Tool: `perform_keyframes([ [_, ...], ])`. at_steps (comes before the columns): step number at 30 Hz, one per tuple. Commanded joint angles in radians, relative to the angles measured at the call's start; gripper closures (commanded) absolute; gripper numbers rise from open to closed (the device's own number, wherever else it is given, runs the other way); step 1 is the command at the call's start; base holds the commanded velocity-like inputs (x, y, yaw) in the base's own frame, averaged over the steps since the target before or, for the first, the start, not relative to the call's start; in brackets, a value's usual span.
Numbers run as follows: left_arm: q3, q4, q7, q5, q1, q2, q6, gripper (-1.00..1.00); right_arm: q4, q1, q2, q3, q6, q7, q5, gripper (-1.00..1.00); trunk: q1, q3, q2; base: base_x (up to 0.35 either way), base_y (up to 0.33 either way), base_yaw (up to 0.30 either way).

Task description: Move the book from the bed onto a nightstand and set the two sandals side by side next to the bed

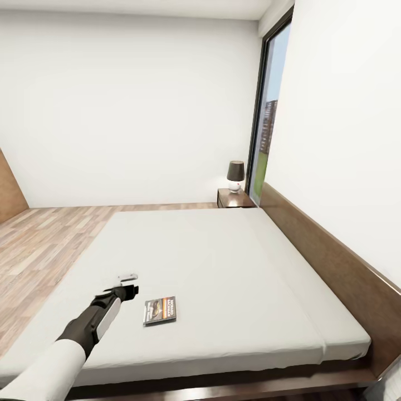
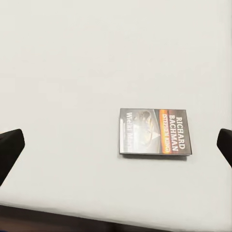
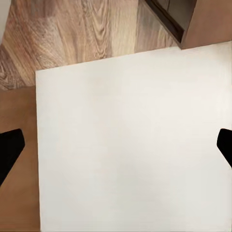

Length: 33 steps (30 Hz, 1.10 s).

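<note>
The book (image 1: 160, 310) lies flat on the bed's pale mattress (image 1: 223, 267) near its front edge, dark cover with an orange band up. My left gripper (image 1: 129, 284) hovers open just left of the book, a short gap apart. In the left wrist view the book (image 2: 153, 131) sits between the spread fingertips (image 2: 9, 150), nearer one side, with my left gripper (image 2: 116, 150) above it. A nightstand (image 1: 234, 198) stands at the bed's far corner by the headboard (image 1: 334, 262). My right gripper (image 3: 116, 145) is open over a white surface (image 3: 130, 145). The sandals are out of view.
A dark-shaded lamp (image 1: 235, 175) stands on the nightstand, beside a tall window (image 1: 267, 122). Wood-plank floor (image 1: 39, 245) runs along the bed's left side. The right wrist view has plank floor (image 3: 72, 34) and a dark wooden cabinet's corner (image 3: 169, 19) beyond the white surface.
</note>
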Motion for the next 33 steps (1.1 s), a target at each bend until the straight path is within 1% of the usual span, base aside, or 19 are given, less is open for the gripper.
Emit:
perform_keyframes([
  [1, -0.010, 0.002, 0.008, 0.011, -0.001, 0.000, 0.003, -1.00, -0.002, 0.009, 0.004, 0.009, 0.019, -0.002, -0.010, -1.00, 0.001, -0.002, -0.002, 0.000, 0.000, 0.000],
  [3, -0.013, 0.007, 0.006, 0.011, -0.002, -0.002, 0.003, -1.00, -0.002, 0.028, 0.012, 0.009, 0.045, -0.002, -0.010, -1.00, 0.001, -0.002, -0.002, 0.000, 0.000, 0.000],
  [4, -0.013, 0.007, 0.006, 0.011, -0.002, -0.002, 0.003, -1.00, -0.002, 0.028, 0.012, 0.009, 0.045, -0.002, -0.010, -1.00, 0.001, -0.002, -0.002, 0.000, 0.000, 0.000],
  [8, -0.016, 0.012, 0.003, 0.011, -0.003, -0.006, 0.004, -1.00, -0.002, 0.068, 0.022, 0.010, 0.076, -0.002, -0.008, -1.00, 0.001, -0.002, -0.002, 0.000, 0.000, 0.000],
  [14, -0.017, 0.014, -0.001, 0.011, -0.004, -0.013, 0.006, -1.00, -0.002, 0.100, 0.025, 0.010, 0.088, -0.002, -0.008, -1.00, 0.001, -0.002, -0.002, 0.000, 0.000, 0.000],
  [15, -0.018, 0.015, -0.003, 0.010, -0.004, -0.015, 0.006, -1.00, -0.002, 0.105, 0.026, 0.010, 0.090, -0.002, -0.008, -1.00, 0.001, -0.002, -0.002, 0.000, 0.000, 0.000],
  [16, -0.018, 0.016, -0.019, 0.010, -0.004, -0.020, 0.008, -1.00, -0.001, 0.123, 0.027, 0.009, 0.094, -0.002, -0.008, -1.00, 0.001, -0.002, -0.002, 0.000, 0.000, 0.000],
  [22, -0.019, 0.016, -0.033, 0.010, -0.004, -0.022, 0.009, -1.00, -0.002, 0.132, 0.028, 0.011, 0.094, -0.001, -0.007, -1.00, 0.001, -0.002, -0.002, 0.000, 0.000, 0.000],
  [28, -0.019, 0.017, -0.069, 0.009, -0.004, -0.023, 0.013, -1.00, -0.003, 0.135, 0.028, 0.012, 0.091, 0.002, -0.006, -1.00, 0.001, -0.002, -0.002, 0.000, 0.000, 0.000],
  [31, -0.019, 0.018, -0.099, 0.008, -0.004, -0.024, 0.024, -1.00, -0.003, 0.135, 0.028, 0.012, 0.089, 0.003, -0.005, -1.00, 0.001, -0.002, -0.002, 0.000, 0.000, 0.000],
  [33, -0.019, 0.018, -0.127, 0.009, -0.005, -0.024, 0.043, -1.00, -0.003, 0.136, 0.028, 0.012, 0.089, 0.004, -0.005, -1.00, 0.001, -0.002, -0.002, 0.000, 0.000, 0.000],
])
